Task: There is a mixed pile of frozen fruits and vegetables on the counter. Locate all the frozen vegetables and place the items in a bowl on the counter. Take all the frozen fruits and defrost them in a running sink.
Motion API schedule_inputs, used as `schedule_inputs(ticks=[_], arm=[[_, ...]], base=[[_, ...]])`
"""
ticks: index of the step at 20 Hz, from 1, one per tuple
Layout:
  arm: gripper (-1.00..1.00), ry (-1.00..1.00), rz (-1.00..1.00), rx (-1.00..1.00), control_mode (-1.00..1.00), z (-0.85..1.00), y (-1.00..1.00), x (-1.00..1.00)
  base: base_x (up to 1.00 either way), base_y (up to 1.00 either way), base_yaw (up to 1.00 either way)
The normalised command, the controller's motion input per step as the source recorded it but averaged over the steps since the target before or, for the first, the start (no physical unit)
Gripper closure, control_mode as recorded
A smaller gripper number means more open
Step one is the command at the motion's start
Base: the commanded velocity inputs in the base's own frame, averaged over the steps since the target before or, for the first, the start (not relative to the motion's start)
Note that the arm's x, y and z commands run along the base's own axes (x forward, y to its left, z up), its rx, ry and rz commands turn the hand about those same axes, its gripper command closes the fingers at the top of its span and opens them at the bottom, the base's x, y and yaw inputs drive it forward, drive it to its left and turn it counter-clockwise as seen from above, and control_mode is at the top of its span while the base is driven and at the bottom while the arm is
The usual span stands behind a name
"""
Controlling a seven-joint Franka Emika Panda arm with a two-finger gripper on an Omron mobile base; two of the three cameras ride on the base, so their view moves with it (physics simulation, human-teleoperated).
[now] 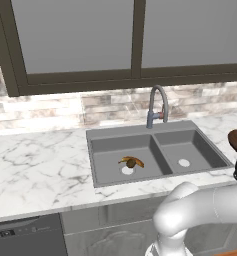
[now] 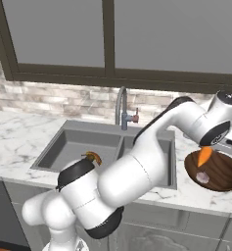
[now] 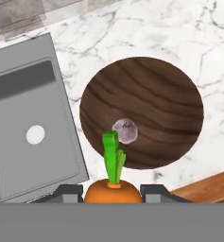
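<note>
I am holding the carrot in my claw above the bowl, where the bulb is lying, and should be centring over the bowl before letting go.

The carrot hangs above the bowl, which holds seemingly the pinkish bulb.

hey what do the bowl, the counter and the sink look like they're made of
The bowl looks like dark wood: brown with wavy grain lines, matte. The counter looks like polished white marble or an imitation, going by its grey veins. The sink is a flat dark grey, matte, perhaps composite or coated metal; the look leaves that open.
</note>
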Motion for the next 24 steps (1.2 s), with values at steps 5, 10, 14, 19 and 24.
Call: schedule_inputs(ticks=[5, 10, 14, 19, 24], arm=[[1.0, 0.0, 0.0, 0.0, -1.0, -0.13, -0.01, 0.23], [1.0, 0.0, 0.0, 0.0, -1.0, -0.04, -0.13, 0.22], [1.0, 0.0, 0.0, 0.0, -1.0, -0.01, -0.24, 0.15], [1.0, 0.0, 0.0, 0.0, -1.0, -0.02, -0.29, 0.13], [1.0, 0.0, 0.0, 0.0, -1.0, -0.1, -0.17, 0.18]], base=[[0.0, 0.0, 0.0], [0.0, 0.0, 0.0], [0.0, 0.0, 0.0], [0.0, 0.0, 0.0], [0.0, 0.0, 0.0]])
